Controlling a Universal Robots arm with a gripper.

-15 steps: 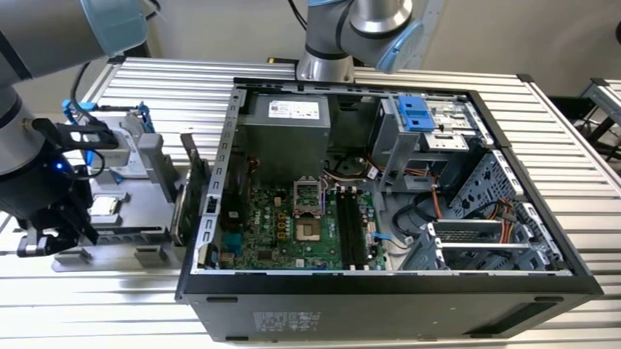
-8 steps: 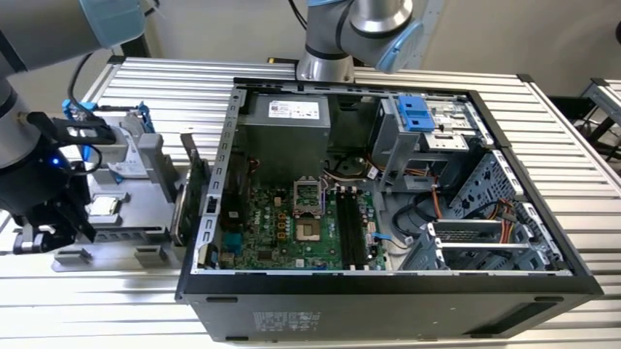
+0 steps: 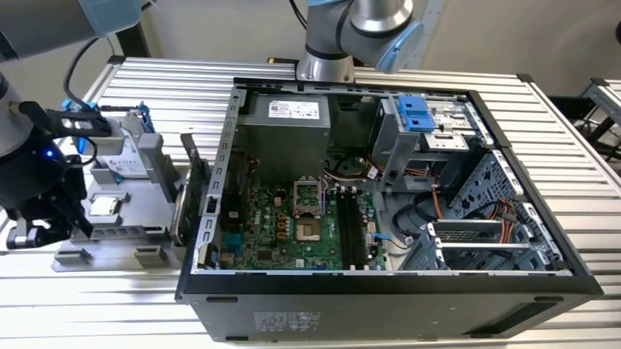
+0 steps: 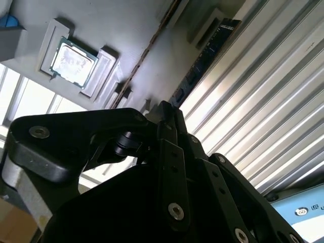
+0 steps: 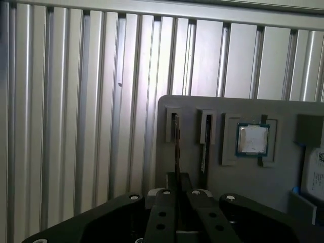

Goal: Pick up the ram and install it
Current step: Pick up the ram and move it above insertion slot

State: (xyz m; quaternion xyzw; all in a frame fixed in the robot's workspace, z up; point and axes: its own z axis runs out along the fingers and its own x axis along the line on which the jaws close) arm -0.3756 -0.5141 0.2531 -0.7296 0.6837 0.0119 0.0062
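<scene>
The ram point(image 5: 176, 147) is a thin dark stick held on edge above a slot of the grey parts tray point(image 5: 228, 182). In the second wrist view the ram point(image 4: 207, 55) shows its dark face with small chips. My gripper point(image 5: 178, 185) sits at the stick's near end, its black fingers point(image 5: 164, 212) closed together with the stick between them. The second wrist view has the gripper point(image 4: 167, 114) meeting that same end. In the exterior view the gripper point(image 3: 43, 229) hangs low over the tray's end, at the exterior view's left, beside the open computer case point(image 3: 388, 287).
A second thin stick point(image 5: 205, 147) stands in the neighbouring slot, and a processor chip point(image 5: 252, 139) lies in a recess beyond it. A hard drive point(image 3: 126, 156) rests on the tray's far part. Inside the case, long black slots point(image 3: 354, 229) run along the green motherboard point(image 3: 276, 236). Everything stands on a ribbed metal table point(image 3: 572, 131).
</scene>
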